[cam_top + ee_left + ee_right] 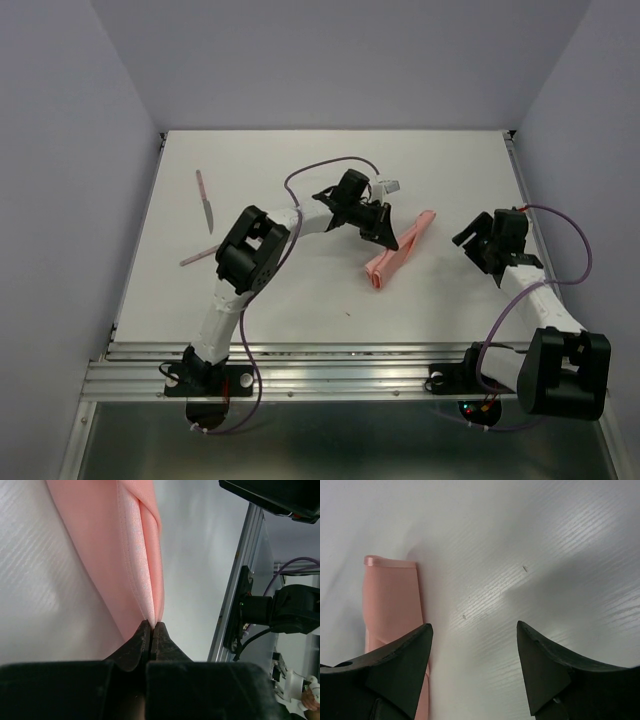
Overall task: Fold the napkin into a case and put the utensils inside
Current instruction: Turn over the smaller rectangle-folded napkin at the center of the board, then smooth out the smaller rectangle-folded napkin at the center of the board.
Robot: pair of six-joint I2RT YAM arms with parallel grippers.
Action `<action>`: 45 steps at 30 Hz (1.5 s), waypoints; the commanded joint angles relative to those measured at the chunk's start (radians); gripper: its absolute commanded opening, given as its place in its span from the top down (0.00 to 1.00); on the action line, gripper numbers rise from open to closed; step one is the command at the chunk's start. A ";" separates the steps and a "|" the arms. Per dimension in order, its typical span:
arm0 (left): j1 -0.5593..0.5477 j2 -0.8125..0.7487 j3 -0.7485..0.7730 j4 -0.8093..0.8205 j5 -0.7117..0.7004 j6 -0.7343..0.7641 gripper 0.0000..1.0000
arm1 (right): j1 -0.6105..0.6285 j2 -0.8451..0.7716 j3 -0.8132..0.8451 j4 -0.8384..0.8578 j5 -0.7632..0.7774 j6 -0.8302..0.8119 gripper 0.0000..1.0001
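Napkin point(386, 264), folded into a long narrow strip, lies diagonally centre-right on bench point(300, 310). L claw point(151, 627) pinched tight on the strip's folded edge, approx mid-length. R claw point(474, 626) spread wide, holding nothing, just right of strip, w/ strip's end beside one finger. Utensils point(205, 200) lie well apart, far left.

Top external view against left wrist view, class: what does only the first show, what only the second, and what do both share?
Only the top external shows two slender pink-shafted utensils lying at the left of the white table, apart from the cloth. Only the left wrist shows the left fingers shut, pinching a fold's edge. Both show the folded salmon-pink cloth napkin.
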 commanded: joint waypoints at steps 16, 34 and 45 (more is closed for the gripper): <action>0.113 0.026 -0.072 0.132 0.097 -0.023 0.63 | -0.008 0.035 0.069 -0.002 -0.057 -0.061 0.26; 0.210 -0.267 -0.182 -0.158 -0.371 0.122 0.53 | 0.220 0.296 0.263 0.096 -0.175 -0.055 0.62; 0.096 -0.401 -0.403 -0.055 -0.375 0.050 0.98 | 0.230 0.595 0.558 0.053 -0.229 -0.086 0.82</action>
